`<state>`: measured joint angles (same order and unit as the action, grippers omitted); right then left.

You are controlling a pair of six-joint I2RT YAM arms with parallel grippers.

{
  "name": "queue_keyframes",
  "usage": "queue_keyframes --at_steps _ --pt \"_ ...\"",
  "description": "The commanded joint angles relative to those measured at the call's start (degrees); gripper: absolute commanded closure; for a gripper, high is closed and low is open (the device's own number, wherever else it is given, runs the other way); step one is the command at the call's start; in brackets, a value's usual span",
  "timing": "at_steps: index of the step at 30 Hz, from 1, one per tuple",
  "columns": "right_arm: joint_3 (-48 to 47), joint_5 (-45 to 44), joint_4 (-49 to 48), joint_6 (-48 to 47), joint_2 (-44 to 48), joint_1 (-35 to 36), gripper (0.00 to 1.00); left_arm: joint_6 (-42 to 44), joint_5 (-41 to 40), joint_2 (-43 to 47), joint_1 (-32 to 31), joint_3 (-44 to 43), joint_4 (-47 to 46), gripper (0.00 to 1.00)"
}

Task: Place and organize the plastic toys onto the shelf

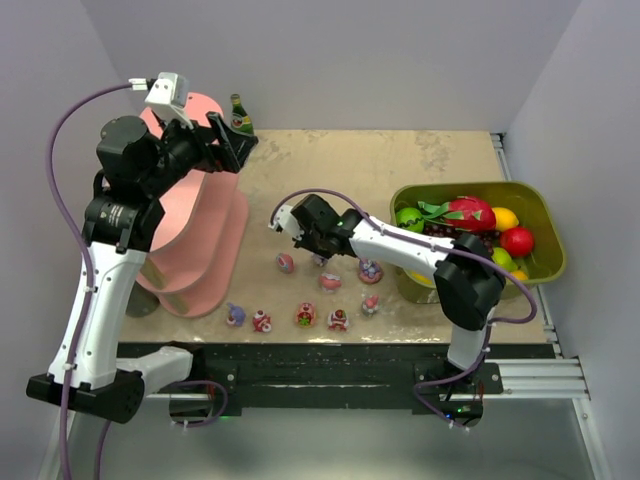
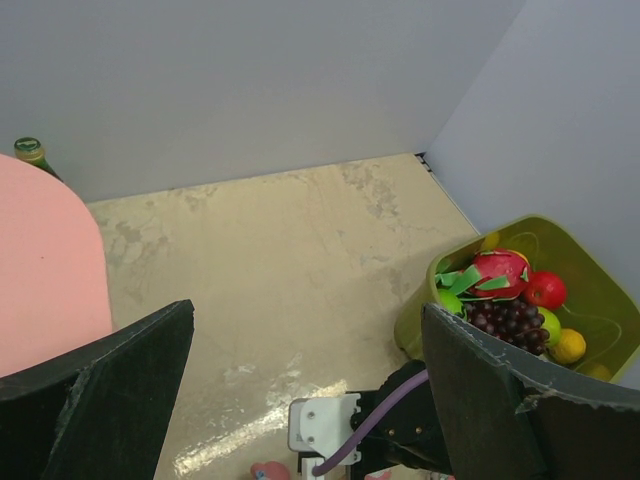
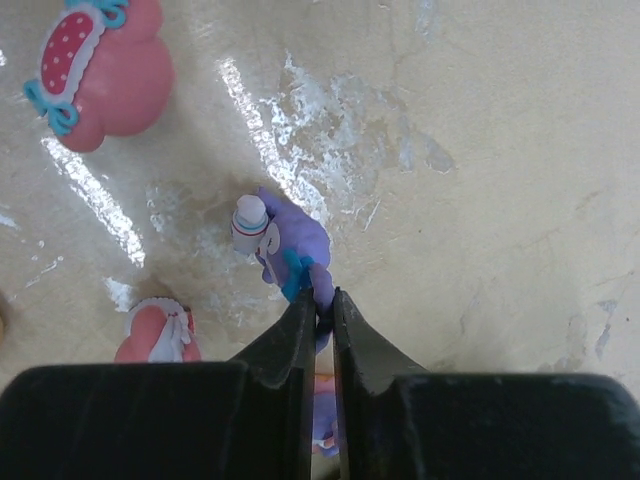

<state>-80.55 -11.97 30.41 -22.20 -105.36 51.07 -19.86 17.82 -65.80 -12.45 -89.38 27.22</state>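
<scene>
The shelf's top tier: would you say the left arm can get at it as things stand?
Probably yes. The left gripper hangs open and empty just beside the top tier of the shelf, whose visible surface looks bare. Only the green bottle behind it stands close.

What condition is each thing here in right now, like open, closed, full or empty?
Left gripper: open, empty.
Right gripper: closed on the purple toy.
Shelf: no toys visible on it.
Green tub: filled with fruit.
Other toys: loose on the table.
Bottle: upright behind the shelf.
</scene>
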Motion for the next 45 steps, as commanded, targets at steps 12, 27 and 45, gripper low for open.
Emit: queue_keyframes --at_steps 12,27,45 --pt "-4.61 0.71 0.88 0.39 6.12 -0.35 0.34 2.28 1.25 -0.91 -0.21 -2.02 -1.12 0.0" --pt "-2.95 -9.48 8.16 32.19 28.0 -10.97 0.24 9.82 16.21 -11.01 -9.23 -2.2 -1.48 0.0" --pt "-2.15 -4.03 14.15 48.21 34.61 -18.2 0.21 24.78 11.89 -19.8 -20.86 21.7 -6.3 0.1"
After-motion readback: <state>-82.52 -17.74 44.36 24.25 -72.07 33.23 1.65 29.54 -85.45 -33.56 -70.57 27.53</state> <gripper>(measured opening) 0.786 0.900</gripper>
